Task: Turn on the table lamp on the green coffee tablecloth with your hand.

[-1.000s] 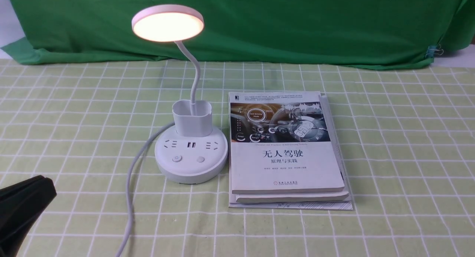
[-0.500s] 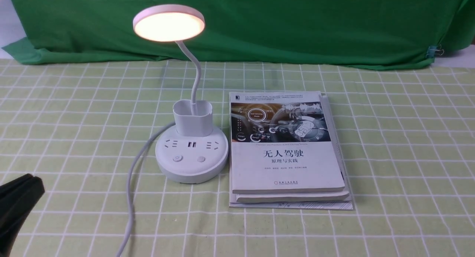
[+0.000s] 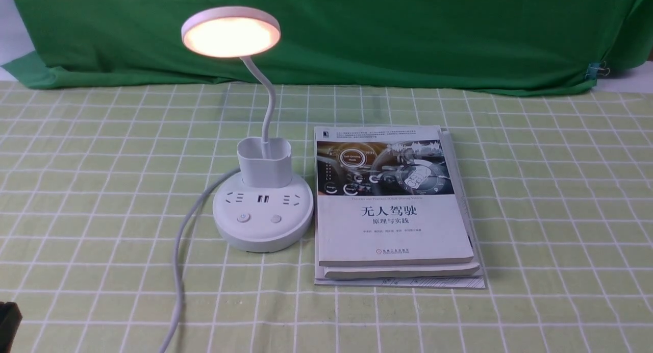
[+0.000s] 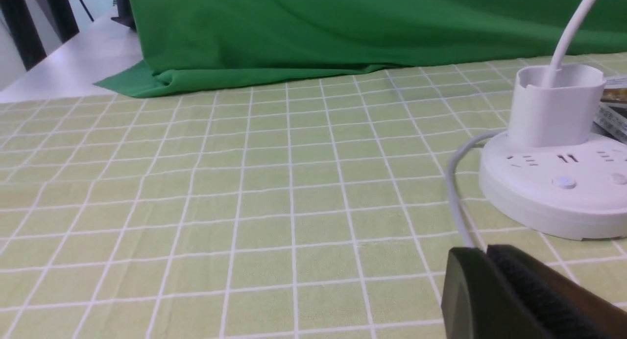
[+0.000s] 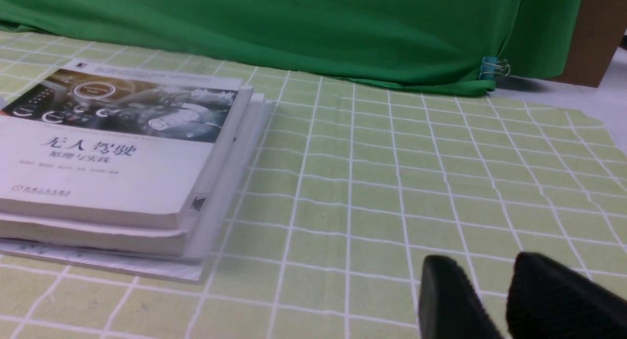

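Observation:
The white table lamp [image 3: 262,210] stands on the green coffee tablecloth [image 3: 102,190] with its round head [image 3: 230,32] glowing warm. Its base, cup holder and two buttons also show in the left wrist view [image 4: 553,182]. My left gripper [image 4: 485,253] is shut and empty, low over the cloth, well short of the lamp's base; only its tip [image 3: 7,317] shows at the front view's lower left edge. My right gripper [image 5: 482,270] is open and empty over bare cloth, to the right of the books; it is out of the front view.
A stack of books [image 3: 393,205] lies right beside the lamp's base and also shows in the right wrist view [image 5: 112,157]. The lamp's white cord [image 3: 178,271] runs over the cloth toward the front edge. A dark green backdrop [image 3: 408,31] hangs behind.
My left gripper has drawn back toward the lower left, from beside the cord to almost out of the front view. The lamp stays lit throughout.

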Controlling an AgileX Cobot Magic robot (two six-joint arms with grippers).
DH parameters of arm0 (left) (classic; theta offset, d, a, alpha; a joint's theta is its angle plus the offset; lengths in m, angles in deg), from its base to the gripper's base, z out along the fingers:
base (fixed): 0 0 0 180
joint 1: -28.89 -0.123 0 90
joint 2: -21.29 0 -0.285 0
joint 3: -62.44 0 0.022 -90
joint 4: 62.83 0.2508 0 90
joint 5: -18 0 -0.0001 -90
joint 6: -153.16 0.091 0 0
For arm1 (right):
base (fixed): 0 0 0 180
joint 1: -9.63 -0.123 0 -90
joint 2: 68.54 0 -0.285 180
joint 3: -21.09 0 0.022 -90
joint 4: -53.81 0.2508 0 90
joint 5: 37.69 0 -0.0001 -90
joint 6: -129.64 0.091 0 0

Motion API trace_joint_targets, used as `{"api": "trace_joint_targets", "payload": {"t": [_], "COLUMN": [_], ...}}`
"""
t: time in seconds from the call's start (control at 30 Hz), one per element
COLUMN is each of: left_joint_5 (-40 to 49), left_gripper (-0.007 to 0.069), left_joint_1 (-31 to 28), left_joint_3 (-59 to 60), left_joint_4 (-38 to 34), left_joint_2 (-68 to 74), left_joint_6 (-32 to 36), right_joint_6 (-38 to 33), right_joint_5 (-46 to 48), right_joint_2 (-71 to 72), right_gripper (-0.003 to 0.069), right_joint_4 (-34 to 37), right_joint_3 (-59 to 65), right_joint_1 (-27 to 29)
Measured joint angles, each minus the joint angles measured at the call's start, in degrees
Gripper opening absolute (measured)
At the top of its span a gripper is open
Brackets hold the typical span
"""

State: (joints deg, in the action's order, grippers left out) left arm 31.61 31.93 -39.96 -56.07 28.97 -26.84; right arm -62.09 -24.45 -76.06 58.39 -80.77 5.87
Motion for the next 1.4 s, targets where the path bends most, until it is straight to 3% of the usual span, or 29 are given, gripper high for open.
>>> {"api": "trace_joint_targets", "payload": {"t": [1.4], "left_joint_5": [-0.1], "left_gripper": [0.0004], "left_joint_1": [-0.1], "left_joint_3": [0.0], "left_joint_4": [-1.4], "left_joint_2": [0.0], "left_joint_6": [0.0], "right_joint_6": [0.0], "right_joint_5": [0.0], "right_joint_2": [0.0], "right_gripper": [0.0244], "right_joint_4": [0.0], "right_joint_3": [0.0], "right_joint_1": [0.0]}}
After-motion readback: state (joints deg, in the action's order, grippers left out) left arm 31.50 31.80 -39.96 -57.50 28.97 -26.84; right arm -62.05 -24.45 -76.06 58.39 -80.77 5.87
